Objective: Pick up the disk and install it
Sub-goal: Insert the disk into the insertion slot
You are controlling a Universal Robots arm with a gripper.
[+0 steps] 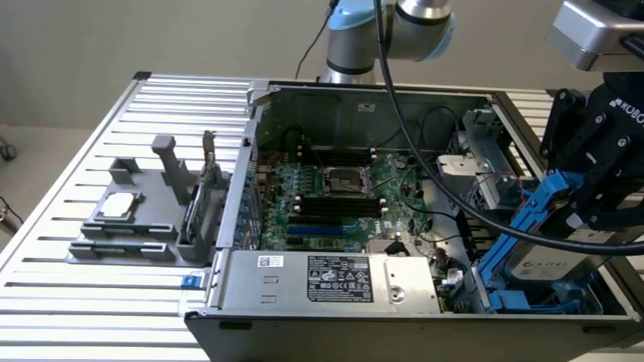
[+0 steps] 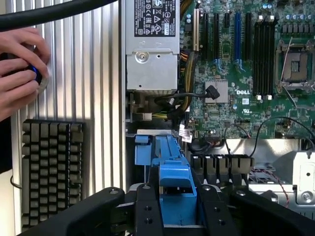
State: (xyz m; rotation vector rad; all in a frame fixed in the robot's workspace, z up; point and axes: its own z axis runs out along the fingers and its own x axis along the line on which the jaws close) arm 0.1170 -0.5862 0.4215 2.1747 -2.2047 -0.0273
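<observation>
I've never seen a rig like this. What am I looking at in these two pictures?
A robot arm works over an open computer case on a slatted metal table. The exterior view comes from a camera off the arm; the wrist view from one on the arm, looking past its black gripper. The gripper is closed on the disk, a silver drive in a blue carrier, tilted over the case's end at the exterior view's right. Beside the case sits a grey holder with a small chip. The wrist view also catches a keyboard and a person's hands.
</observation>
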